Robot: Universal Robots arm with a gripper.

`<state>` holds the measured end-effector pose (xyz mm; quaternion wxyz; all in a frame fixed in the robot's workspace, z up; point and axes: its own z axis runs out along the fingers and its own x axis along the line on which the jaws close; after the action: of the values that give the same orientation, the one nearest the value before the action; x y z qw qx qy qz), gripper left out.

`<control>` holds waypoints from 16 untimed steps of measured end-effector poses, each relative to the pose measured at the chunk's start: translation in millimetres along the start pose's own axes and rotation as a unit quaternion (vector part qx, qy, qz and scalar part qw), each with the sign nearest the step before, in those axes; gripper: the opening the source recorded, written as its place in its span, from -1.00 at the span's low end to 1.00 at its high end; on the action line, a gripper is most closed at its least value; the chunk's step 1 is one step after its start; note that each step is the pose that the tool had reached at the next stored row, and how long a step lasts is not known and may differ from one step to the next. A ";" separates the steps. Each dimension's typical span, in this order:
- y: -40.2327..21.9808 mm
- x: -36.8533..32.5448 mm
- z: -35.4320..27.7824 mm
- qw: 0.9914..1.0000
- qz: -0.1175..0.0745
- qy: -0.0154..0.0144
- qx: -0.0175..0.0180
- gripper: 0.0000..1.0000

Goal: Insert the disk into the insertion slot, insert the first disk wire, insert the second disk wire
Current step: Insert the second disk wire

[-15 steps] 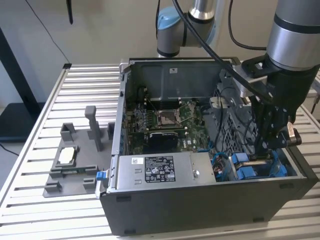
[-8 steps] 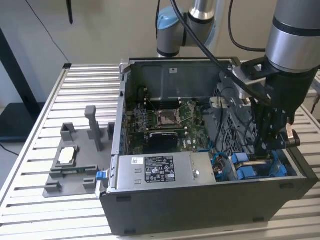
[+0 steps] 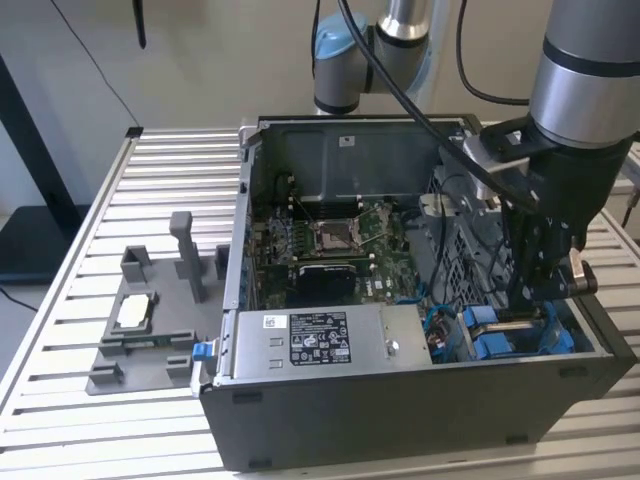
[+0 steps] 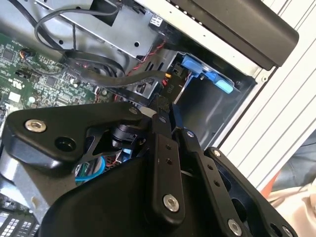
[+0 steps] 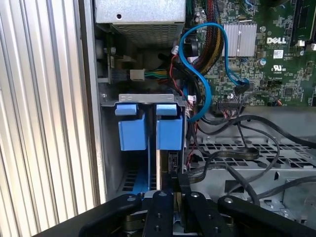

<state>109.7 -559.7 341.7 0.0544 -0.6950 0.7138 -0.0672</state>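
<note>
Gripping a black connector (image 4: 167, 89), hand (image 4: 165, 106) beside insertion slot (image 5: 148, 123).

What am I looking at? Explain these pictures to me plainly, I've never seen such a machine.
This is a robot arm working inside an open computer case, which stands on a slatted metal table. The exterior view is taken from off the arm. Both wrist views come from cameras riding on the arm, looking down past its pincer. Beside the case, at the exterior view's left, lies a grey holder fixture. Inside the case you see the green motherboard and the silver power-supply box. The pincer is lowered into the drive bay with its blue tabs, and appears shut on the plug of a black wire.
</note>
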 end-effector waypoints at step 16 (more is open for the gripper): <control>1.2 -1.6 6.2 1.000 0.002 -0.001 0.005 -0.68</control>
<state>109.7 -558.1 335.3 0.0582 -0.6935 0.7147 -0.0700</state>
